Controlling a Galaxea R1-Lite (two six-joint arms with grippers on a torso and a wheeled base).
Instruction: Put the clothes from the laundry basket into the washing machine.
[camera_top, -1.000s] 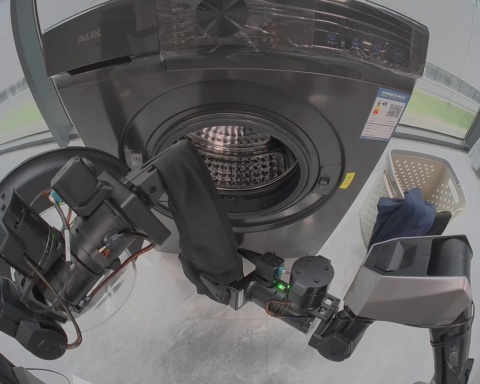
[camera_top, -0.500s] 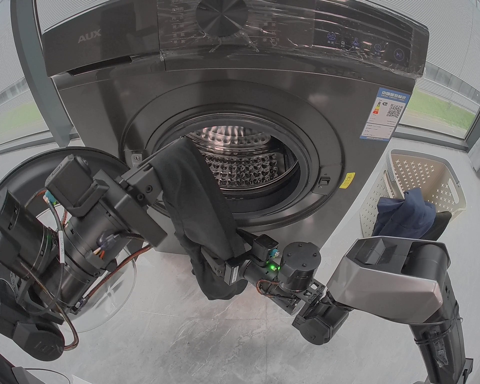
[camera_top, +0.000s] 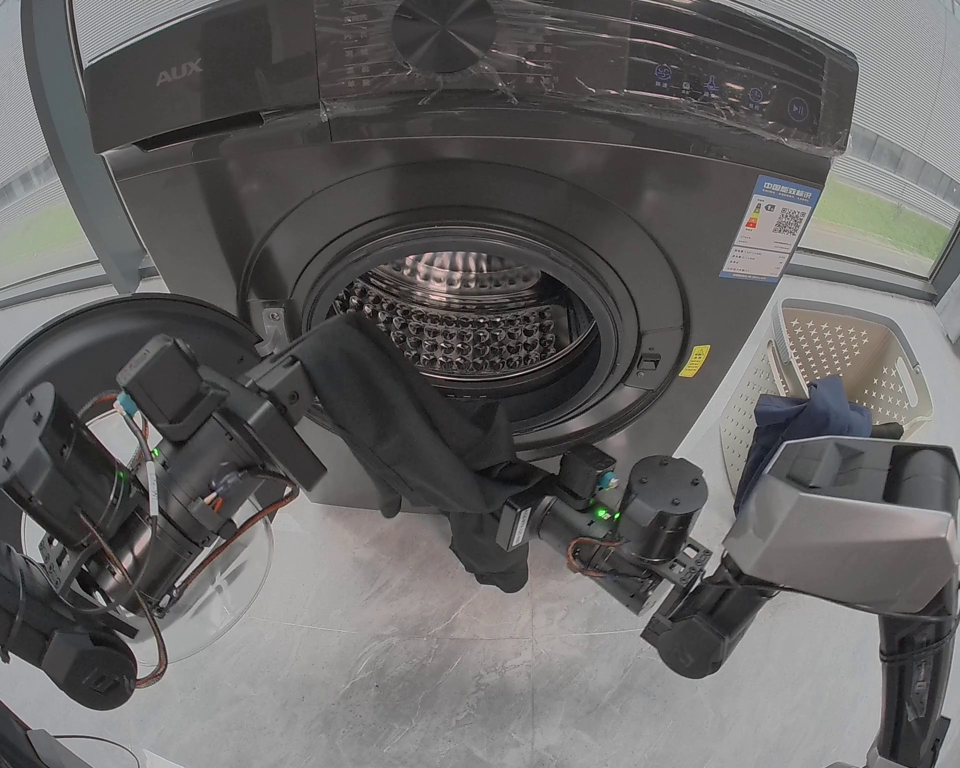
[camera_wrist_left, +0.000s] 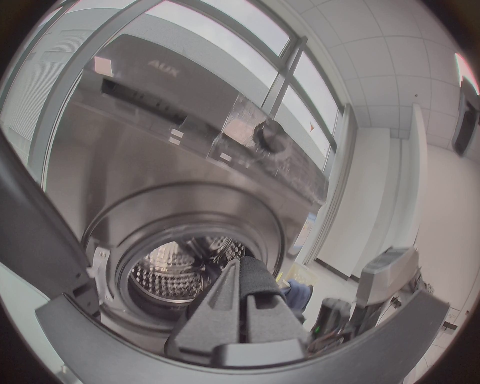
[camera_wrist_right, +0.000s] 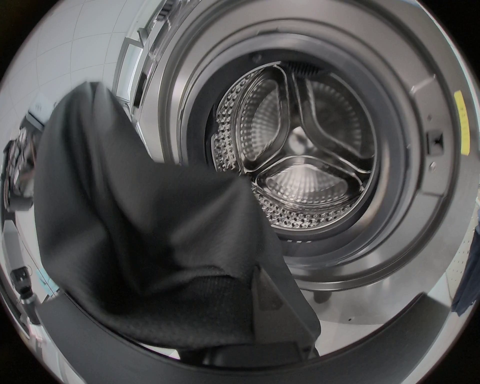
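Far left, the washing machine's round door (camera_top: 95, 340) is hanging wide open; just inside of it the left gripper (camera_top: 290, 372) is sitting at the left edge of the machine's opening, and its fingers (camera_wrist_left: 220, 310) are squeezing together on one end of a black garment (camera_top: 400, 425), so it's pinching the cloth tight; from there the garment is stretching down and to the right across the lower-left rim of the opening, all of it outside the drum (camera_top: 465, 320), which is gaping behind it; the washing machine (camera_top: 520, 160) itself is taking up the whole background; the right gripper (camera_top: 503, 503) is sitting low in front of the bottom rim, and it's pinching the other end of that same garment, with cloth draping over one finger and a loose bit dangling under it toward the floor (camera_top: 400, 680); far right, the laundry basket (camera_top: 850, 345) is standing on the floor beside the machine, and a blue garment (camera_top: 815, 425) is spilling over its front edge.
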